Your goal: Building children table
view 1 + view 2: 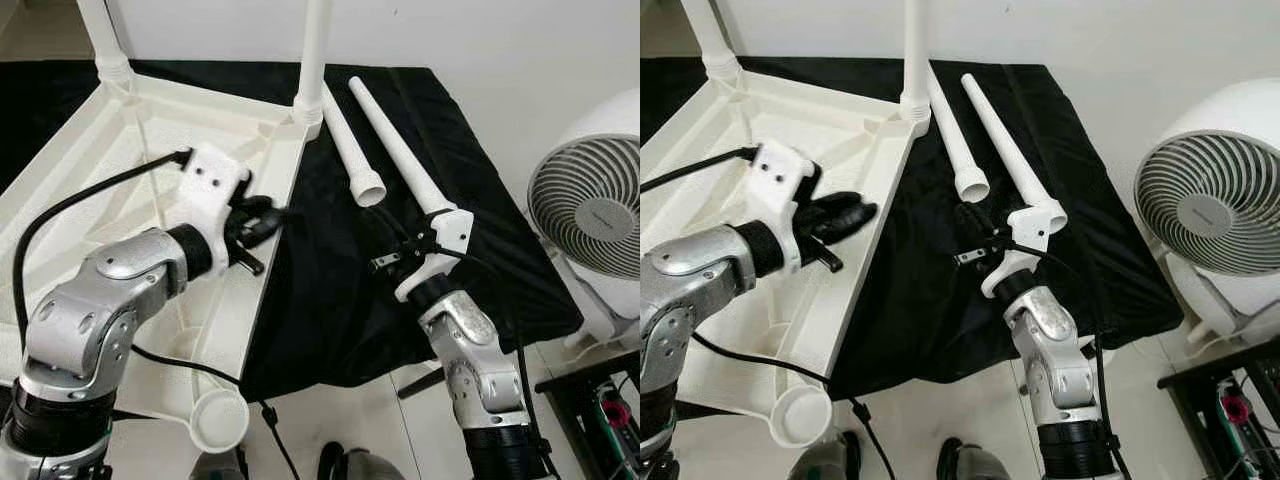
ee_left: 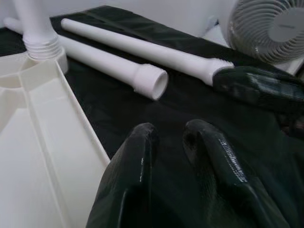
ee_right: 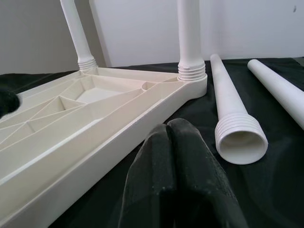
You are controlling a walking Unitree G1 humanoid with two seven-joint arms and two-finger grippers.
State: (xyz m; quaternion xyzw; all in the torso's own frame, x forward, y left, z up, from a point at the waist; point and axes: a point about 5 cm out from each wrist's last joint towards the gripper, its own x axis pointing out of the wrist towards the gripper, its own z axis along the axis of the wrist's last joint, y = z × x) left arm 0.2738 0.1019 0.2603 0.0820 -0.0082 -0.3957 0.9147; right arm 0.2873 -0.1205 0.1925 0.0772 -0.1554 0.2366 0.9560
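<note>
two legs are screwed into the upturned top [image 1: 140, 130]; two loose legs [image 1: 352, 150] lie on the cloth (beside it). right gripper [image 3: 178, 137], closed and empty, must open for one; left gripper [image 2: 175, 142] slightly parted.

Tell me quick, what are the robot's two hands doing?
Left gripper: fingers slightly open, holding nothing, by the tabletop edge.
Right gripper: fingers shut, empty, beside the loose legs.
</note>
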